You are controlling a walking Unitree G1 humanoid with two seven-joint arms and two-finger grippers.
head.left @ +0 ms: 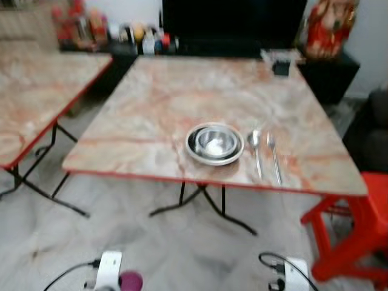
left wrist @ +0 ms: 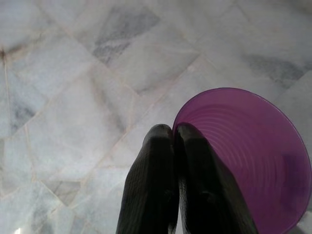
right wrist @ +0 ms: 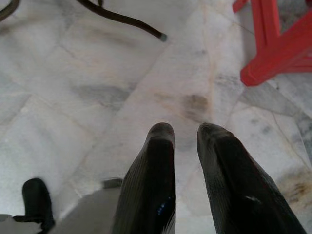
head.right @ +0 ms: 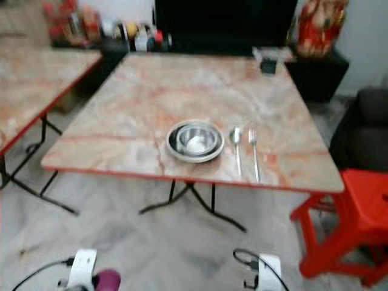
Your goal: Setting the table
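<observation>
A steel bowl [head.left: 213,142] sits inside a steel plate near the front edge of the marble-patterned table [head.left: 151,103]. Just to its right lie a spoon [head.left: 255,148] and a fork [head.left: 274,154], side by side. My left gripper [left wrist: 174,135] hangs low over the floor, shut on the rim of a purple cup [left wrist: 253,156]; the cup [head.left: 130,281] also peeks in at the bottom of the left eye view. My right gripper [right wrist: 184,134] hangs over the floor with its fingers a little apart and nothing between them.
A second folding table [head.left: 36,91] stands to the left. A red plastic stool [head.left: 357,236] is at the right of the table. A dark cabinet with bottles [head.left: 121,33] and a red figurine [head.left: 330,24] lines the back wall. A small dark box [head.left: 280,65] sits at the table's far edge.
</observation>
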